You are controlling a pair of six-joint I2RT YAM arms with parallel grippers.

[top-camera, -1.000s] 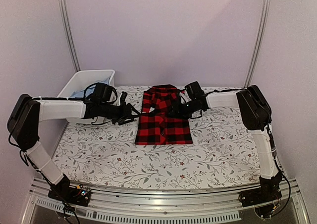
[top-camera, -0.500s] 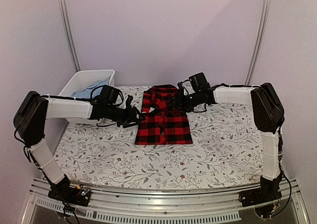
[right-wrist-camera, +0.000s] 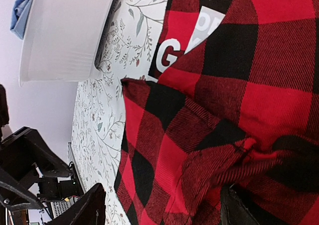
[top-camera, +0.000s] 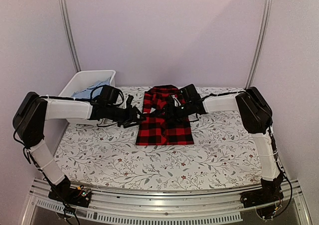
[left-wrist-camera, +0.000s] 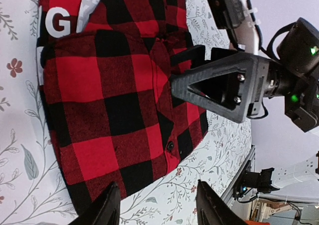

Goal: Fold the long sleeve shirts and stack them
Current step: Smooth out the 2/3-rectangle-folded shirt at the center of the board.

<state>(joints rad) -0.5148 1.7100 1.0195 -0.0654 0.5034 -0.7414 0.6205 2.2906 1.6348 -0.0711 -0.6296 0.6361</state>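
The left gripper (left-wrist-camera: 157, 186) has its two fingers (left-wrist-camera: 107, 207) spread apart. Nothing is pinched between them. I see only the table (top-camera: 109, 155) and the very edge of the shirt (top-camera: 164, 128) there. They hang above the table, just beside the shirt's left side. I think they wait there so they can slide in and grab that edge.

The right gripper (right-wrist-camera: 162, 195) also has its fingers (right-wrist-camera: 89, 207) spread wide. It hangs right over the shirt, and a bunched-up fold of red and black cloth lies between the fingers. I cannot tell if they touch the cloth yet. They look ready to close on that fold, maybe to lift it over.

The two grippers come at the shirt from both sides and almost meet above it. That makes sense to me, because soft cloth flops and two grips can keep it straight.

The shirt lies flat on the table, in the middle and toward the back. It has big red and black squares. No sleeves stick out, so it looks partly folded into a block. A white tag (left-wrist-camera: 59, 23) with a big letter G shows near the collar end.

A white bin (top-camera: 84, 79) stands at the back left corner, apart from the shirt. Something blue (right-wrist-camera: 24, 8) lies inside it. I cannot tell what it is.

I see only this one shirt out on the table, so nothing is stacked yet.
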